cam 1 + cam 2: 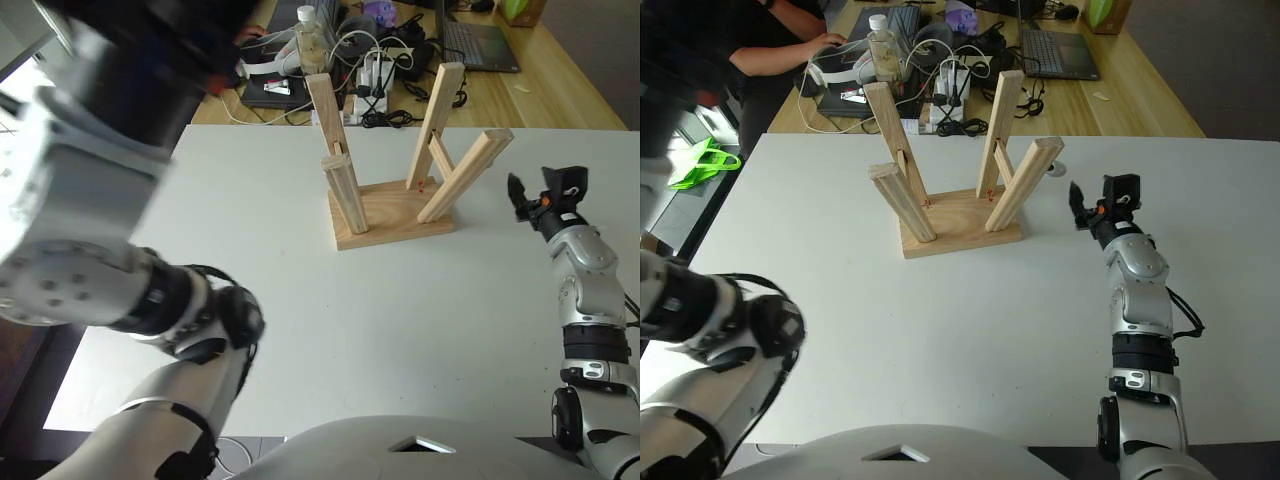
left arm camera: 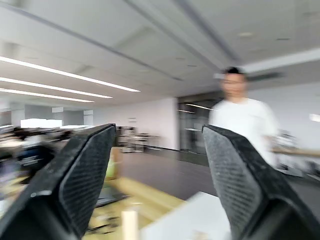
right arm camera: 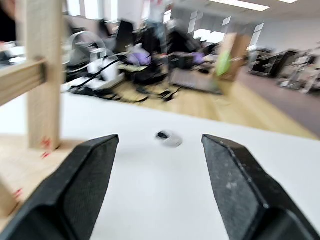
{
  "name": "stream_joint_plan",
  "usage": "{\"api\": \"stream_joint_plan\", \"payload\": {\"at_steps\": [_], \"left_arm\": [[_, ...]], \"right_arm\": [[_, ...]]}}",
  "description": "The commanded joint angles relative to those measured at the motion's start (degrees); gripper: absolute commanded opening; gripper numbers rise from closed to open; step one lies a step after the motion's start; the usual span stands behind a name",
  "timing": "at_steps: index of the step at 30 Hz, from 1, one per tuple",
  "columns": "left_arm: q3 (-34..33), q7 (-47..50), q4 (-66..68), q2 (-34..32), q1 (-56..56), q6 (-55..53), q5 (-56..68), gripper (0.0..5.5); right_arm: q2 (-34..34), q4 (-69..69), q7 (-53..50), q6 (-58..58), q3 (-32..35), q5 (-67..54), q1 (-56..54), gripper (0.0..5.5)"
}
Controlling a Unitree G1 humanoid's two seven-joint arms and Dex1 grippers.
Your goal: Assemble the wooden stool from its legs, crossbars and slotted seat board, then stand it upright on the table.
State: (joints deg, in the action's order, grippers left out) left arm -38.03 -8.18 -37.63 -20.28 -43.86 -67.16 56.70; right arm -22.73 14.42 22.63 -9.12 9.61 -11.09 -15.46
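From where I sit, the stool (image 1: 390, 190) rests upside down on the white table (image 1: 300, 320), its flat seat board (image 1: 392, 212) down and four square pale-wood legs splayed upward, with a short crossbar (image 1: 438, 158) joining the right pair. What the next move hinges on is that the stool lies to the left of my right gripper (image 1: 540, 190), with the nearest leg (image 1: 465, 175) leaning out toward it, its long axis running up and to the right from the board. That gripper sits low beside the stool, near but apart, its ribbed black fingers (image 3: 90, 170) spread wide with nothing between them. My left gripper (image 2: 159, 131) is raised high and well away, also spread and empty, so I judge the right arm far better placed to take a leg and tip the stool upright
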Motion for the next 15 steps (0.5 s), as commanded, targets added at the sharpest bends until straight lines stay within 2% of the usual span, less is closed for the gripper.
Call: {"api": "stream_joint_plan", "payload": {"at_steps": [1,4,7,11,15], "left_arm": [[11.3,-5.9,8.5,-11.4,22.3,3.7,-14.0,3.22],[23.5,-12.3,11.3,-15.0,33.0,8.8,-20.3,3.22],[33.5,-17.2,14.8,-15.6,36.9,13.0,-24.8,3.22],[40.9,-18.7,24.9,-11.6,32.7,17.8,-29.9,3.22],[44.3,-18.3,34.2,-5.9,27.2,21.0,-33.3,3.22]], "right_arm": [[-3.4,5.6,12.4,-1.6,-3.1,-2.1,-0.7,3.12],[-5.4,12.5,19.8,-0.2,-4.8,-1.2,-3.0,3.12],[-5.8,20.8,25.0,2.1,-7.0,0.6,-6.6,3.12],[-3.9,28.9,28.3,5.7,-9.2,2.4,-10.8,3.12],[-1.3,35.1,28.9,9.7,-11.1,4.5,-14.0,3.12]]}}
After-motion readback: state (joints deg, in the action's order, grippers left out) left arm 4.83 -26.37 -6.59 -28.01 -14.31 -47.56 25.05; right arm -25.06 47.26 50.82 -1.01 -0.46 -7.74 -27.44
